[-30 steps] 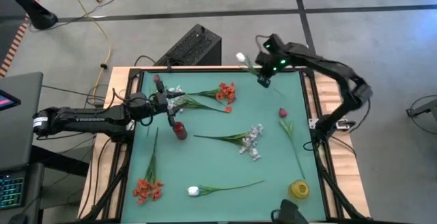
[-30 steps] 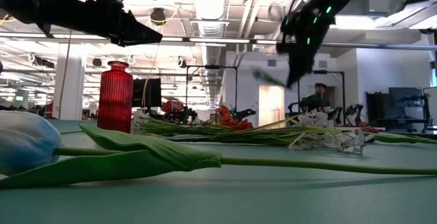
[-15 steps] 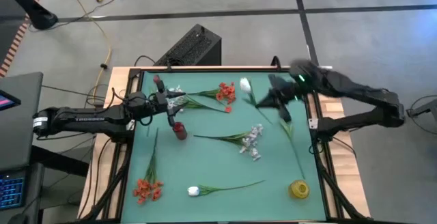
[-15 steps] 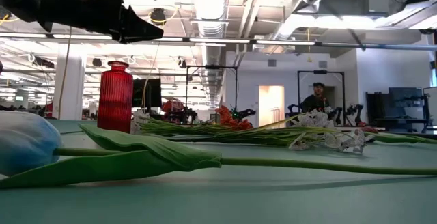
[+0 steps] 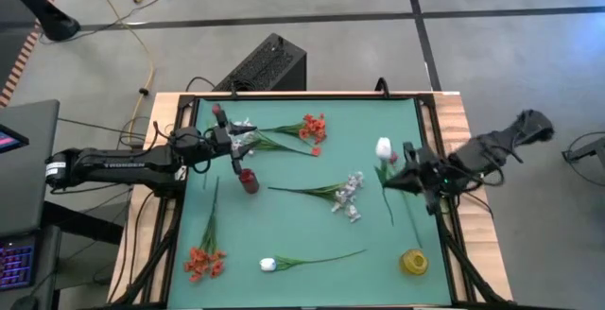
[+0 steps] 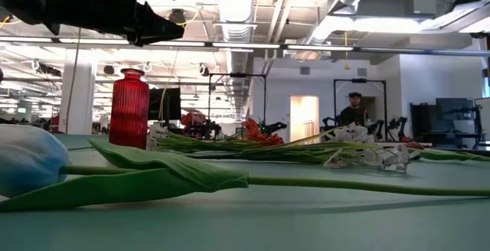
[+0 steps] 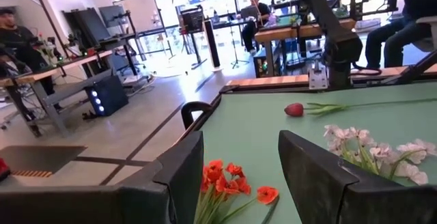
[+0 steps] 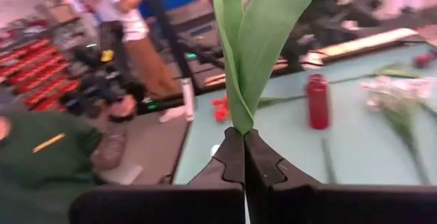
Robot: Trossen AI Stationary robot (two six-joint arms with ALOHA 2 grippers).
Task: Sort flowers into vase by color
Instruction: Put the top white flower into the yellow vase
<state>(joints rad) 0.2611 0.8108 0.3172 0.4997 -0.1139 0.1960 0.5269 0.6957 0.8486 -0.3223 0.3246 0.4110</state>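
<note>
Clenched tight, the jaws of my right gripper [image 8: 244,136] are pinching the green stem and leaves of a white tulip [image 5: 383,147], and I am holding it above the right edge of the green tabletop [image 5: 293,217], its bloom pointing toward the far edge. My left gripper [image 7: 235,176] is hanging with its fingers apart and nothing between them, near the far left corner, just beside the red vase [image 5: 249,180]. Ahead of it an orange-red cluster [image 5: 313,127] is lying by the far edge. A white spray [image 5: 350,196] is resting mid-table, a dark red bud [image 7: 293,109] toward the right edge, another orange-red bunch [image 5: 202,260] at the near left corner, a second white tulip [image 5: 268,265] along the near edge, and a yellow vase [image 5: 413,262] at the near right corner.
</note>
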